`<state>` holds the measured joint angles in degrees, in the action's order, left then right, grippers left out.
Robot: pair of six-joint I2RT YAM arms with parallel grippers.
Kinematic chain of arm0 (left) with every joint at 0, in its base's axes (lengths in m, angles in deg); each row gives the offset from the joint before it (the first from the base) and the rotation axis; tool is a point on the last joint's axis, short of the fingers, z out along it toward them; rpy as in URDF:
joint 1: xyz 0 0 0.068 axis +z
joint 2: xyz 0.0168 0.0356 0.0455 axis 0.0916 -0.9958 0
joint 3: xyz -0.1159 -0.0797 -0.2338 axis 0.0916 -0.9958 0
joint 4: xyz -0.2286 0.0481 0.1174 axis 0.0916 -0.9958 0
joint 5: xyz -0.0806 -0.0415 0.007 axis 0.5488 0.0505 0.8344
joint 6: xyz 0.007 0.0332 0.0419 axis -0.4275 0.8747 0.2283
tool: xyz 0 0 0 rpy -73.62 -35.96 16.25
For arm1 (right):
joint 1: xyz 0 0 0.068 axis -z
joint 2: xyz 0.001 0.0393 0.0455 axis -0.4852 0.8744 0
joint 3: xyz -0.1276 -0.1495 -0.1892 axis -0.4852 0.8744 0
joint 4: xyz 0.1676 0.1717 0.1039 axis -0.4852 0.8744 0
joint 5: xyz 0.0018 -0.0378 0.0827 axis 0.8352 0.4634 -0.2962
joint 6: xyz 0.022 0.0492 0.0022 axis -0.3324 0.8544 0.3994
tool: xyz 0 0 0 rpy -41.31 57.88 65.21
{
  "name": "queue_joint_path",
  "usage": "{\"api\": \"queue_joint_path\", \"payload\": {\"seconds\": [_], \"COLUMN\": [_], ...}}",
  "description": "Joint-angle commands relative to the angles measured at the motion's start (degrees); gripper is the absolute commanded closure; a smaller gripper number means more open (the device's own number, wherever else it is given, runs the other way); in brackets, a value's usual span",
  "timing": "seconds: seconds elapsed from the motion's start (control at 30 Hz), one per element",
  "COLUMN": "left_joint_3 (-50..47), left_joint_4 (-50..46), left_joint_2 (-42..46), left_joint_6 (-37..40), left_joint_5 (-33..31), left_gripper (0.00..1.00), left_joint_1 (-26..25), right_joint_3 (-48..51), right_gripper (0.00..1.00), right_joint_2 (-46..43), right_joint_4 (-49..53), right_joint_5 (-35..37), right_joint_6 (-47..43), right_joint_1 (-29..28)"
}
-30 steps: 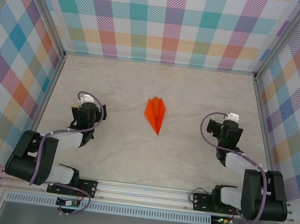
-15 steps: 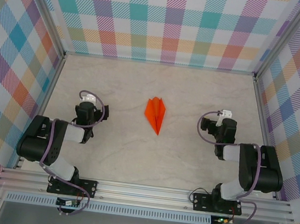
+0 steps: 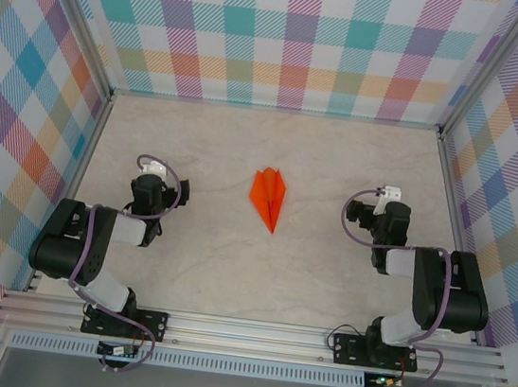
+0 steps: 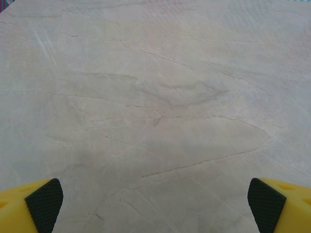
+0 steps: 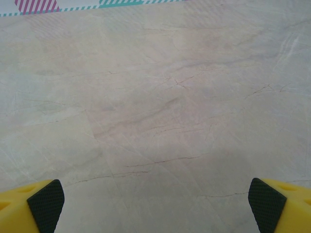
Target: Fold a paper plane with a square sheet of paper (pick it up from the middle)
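Marbled counter point(image 3: 193, 261) carries the finished paper plane point(image 3: 269, 198) unmoved at centre, nose near, while left arm point(image 3: 113, 229) and right arm point(image 3: 414, 264) have folded back to rest, jaws wide and empty; task looks complete.

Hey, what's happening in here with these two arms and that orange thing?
The folding job looks done: a small pointed orange paper plane lies in the middle of the pale marble-patterned table, with nothing touching it. The left end effector and the right end effector are both open and empty, each over bare table off to its own side.
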<state>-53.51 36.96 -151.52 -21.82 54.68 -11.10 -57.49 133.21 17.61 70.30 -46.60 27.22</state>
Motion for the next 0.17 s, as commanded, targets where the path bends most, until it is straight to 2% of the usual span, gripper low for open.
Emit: {"api": "queue_joint_path", "payload": {"seconds": [0.0,0.1,0.13], "left_joint_3": [1.5,1.3,1.3], "left_joint_4": [1.1,1.2,1.3], "left_joint_2": [-0.5,-0.5,-0.4], "left_joint_6": [0.9,1.0,0.9], "left_joint_5": [1.2,1.2,1.2], "left_gripper": [0.00,0.00,0.00], "left_joint_1": [0.8,0.8,0.8], "right_joint_3": [-1.1,-0.8,-0.3], "right_gripper": [0.00,0.00,0.00], "right_joint_2": [0.1,0.0,-0.1], "right_joint_4": [-2.4,-2.8,-3.6], "right_joint_5": [-1.3,-1.6,-3.9], "right_joint_6": [-0.7,-0.9,-2.0], "right_joint_1": [0.4,0.4,0.4]}}
